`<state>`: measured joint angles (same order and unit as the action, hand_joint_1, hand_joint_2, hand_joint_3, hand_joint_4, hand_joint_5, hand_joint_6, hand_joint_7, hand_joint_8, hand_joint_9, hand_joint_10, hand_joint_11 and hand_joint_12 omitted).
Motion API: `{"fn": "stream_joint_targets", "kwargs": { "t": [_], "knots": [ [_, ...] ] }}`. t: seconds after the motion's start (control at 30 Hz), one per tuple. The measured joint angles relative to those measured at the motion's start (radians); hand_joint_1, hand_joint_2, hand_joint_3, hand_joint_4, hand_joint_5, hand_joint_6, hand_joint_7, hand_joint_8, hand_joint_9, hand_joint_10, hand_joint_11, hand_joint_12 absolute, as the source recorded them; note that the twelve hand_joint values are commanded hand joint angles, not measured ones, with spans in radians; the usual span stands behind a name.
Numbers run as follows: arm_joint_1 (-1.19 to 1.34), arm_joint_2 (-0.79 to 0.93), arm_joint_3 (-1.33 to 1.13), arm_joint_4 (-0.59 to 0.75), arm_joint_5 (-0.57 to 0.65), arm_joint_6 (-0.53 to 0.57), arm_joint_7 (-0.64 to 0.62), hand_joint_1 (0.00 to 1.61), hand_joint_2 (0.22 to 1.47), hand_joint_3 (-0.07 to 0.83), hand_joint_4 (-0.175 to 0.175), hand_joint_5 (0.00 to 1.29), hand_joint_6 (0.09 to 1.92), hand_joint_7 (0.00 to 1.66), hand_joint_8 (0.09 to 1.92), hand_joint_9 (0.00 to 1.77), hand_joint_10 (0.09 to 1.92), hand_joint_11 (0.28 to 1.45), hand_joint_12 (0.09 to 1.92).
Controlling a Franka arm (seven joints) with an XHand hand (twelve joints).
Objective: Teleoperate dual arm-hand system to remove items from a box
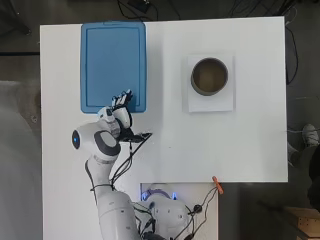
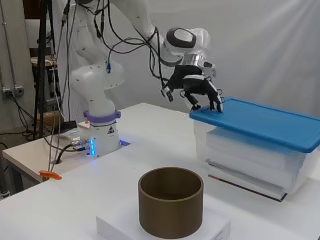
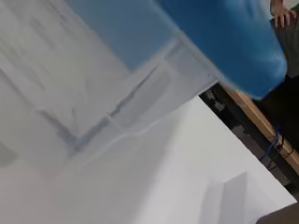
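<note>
A clear plastic box (image 2: 250, 160) with a blue lid (image 1: 112, 60) stands at the table's far left in the overhead view. The lid (image 2: 270, 122) lies shut on the box. My hand (image 2: 200, 90) hovers at the lid's near corner, fingers curled downward with the fingertips (image 2: 216, 104) on or just above the lid's edge. In the overhead view the hand (image 1: 121, 107) overlaps the lid's bottom right corner. The wrist view shows the lid (image 3: 224, 37) and the box's clear wall (image 3: 140, 98) very close.
A brown cylindrical container (image 1: 209, 76) stands on a white block (image 1: 210, 102) at the table's right. An orange clip (image 1: 217, 184) sits at the near table edge. Cables hang from the arm beside the box.
</note>
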<state>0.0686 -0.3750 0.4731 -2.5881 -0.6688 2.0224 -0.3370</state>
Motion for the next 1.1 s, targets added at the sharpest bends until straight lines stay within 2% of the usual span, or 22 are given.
{"fn": "stream_joint_targets", "kwargs": {
  "t": [0.07,0.17,0.2,0.27,0.3,0.37,0.57,0.6,0.67,0.7,0.83,0.87,0.9,0.93,0.97,1.0,1.03,1.07,1.1],
  "knots": [
    [0.013,-0.042,-0.039,-0.039,0.001,0.097,0.004,0.91,1.21,-0.002,0.167,0.78,1.25,0.89,0.54,0.99,0.19,0.75,0.09],
    [0.024,-0.073,-0.06,-0.075,-0.034,0.158,0.01,0.88,1.23,-0.003,0.175,0.74,1.33,0.98,0.24,0.98,0.15,0.75,0.09],
    [0.027,-0.083,-0.069,-0.085,-0.049,0.184,0.01,0.78,1.19,-0.007,0.169,0.73,1.07,1.0,0.17,0.98,0.13,0.74,0.09],
    [0.032,-0.097,-0.079,-0.093,-0.067,0.218,0.008,0.63,1.13,-0.004,0.158,0.81,0.51,1.03,0.09,0.98,0.09,0.72,0.09],
    [0.035,-0.107,-0.083,-0.096,-0.069,0.225,0.007,0.6,1.12,-0.002,0.153,0.85,0.32,1.04,0.09,0.99,0.09,0.72,0.09],
    [0.042,-0.138,-0.09,-0.097,-0.074,0.23,0.002,0.56,1.11,0.001,0.152,0.91,0.16,1.07,0.09,1.01,0.09,0.72,0.09],
    [0.051,-0.168,-0.1,-0.101,-0.084,0.246,-0.006,0.53,1.1,-0.001,0.149,0.94,0.1,1.1,0.09,1.04,0.09,0.73,0.09],
    [0.052,-0.17,-0.105,-0.103,-0.08,0.252,-0.009,0.51,1.1,-0.002,0.14,0.92,0.09,1.07,0.09,1.0,0.09,0.71,0.09],
    [0.052,-0.171,-0.114,-0.099,-0.072,0.262,-0.019,0.4,1.07,-0.012,0.066,0.69,0.09,0.89,0.09,0.83,0.09,0.65,0.09],
    [0.049,-0.162,-0.112,-0.089,-0.056,0.252,-0.03,0.37,1.05,-0.015,0.053,0.66,0.09,0.84,0.09,0.79,0.09,0.64,0.09],
    [0.044,-0.124,-0.095,-0.029,0.014,0.093,-0.049,0.4,1.06,0.002,0.087,0.81,0.09,0.92,0.09,0.87,0.09,0.67,0.09],
    [0.045,-0.124,-0.094,-0.028,0.014,0.066,-0.044,0.44,1.07,0.007,0.094,0.84,0.09,0.96,0.09,0.92,0.09,0.71,0.09],
    [0.047,-0.129,-0.095,-0.031,0.006,0.053,-0.03,0.72,1.09,0.005,0.064,0.89,0.36,0.99,0.39,1.04,0.13,0.78,0.1],
    [0.049,-0.134,-0.095,-0.034,-0.01,0.065,-0.01,0.94,1.11,0.005,0.019,0.9,0.62,0.98,0.74,1.08,0.34,0.77,0.29],
    [0.053,-0.145,-0.101,-0.042,-0.047,0.103,0.024,1.08,1.14,0.001,-0.037,0.9,0.77,0.96,1.0,1.05,0.63,0.73,0.51],
    [0.056,-0.155,-0.108,-0.048,-0.087,0.143,0.051,1.16,1.15,0.0,-0.094,0.91,0.83,0.94,1.17,1.01,0.89,0.68,0.73],
    [0.06,-0.169,-0.115,-0.056,-0.151,0.195,0.088,1.2,1.16,0.001,-0.133,0.91,0.85,0.92,1.28,0.98,1.09,0.64,0.91],
    [0.061,-0.177,-0.122,-0.06,-0.195,0.222,0.111,1.21,1.17,0.001,-0.155,0.89,0.88,0.9,1.36,0.96,1.22,0.61,1.03],
    [0.063,-0.183,-0.129,-0.062,-0.24,0.242,0.128,1.21,1.18,0.003,-0.153,0.86,0.94,0.87,1.42,0.92,1.3,0.59,1.11]
  ]
}}
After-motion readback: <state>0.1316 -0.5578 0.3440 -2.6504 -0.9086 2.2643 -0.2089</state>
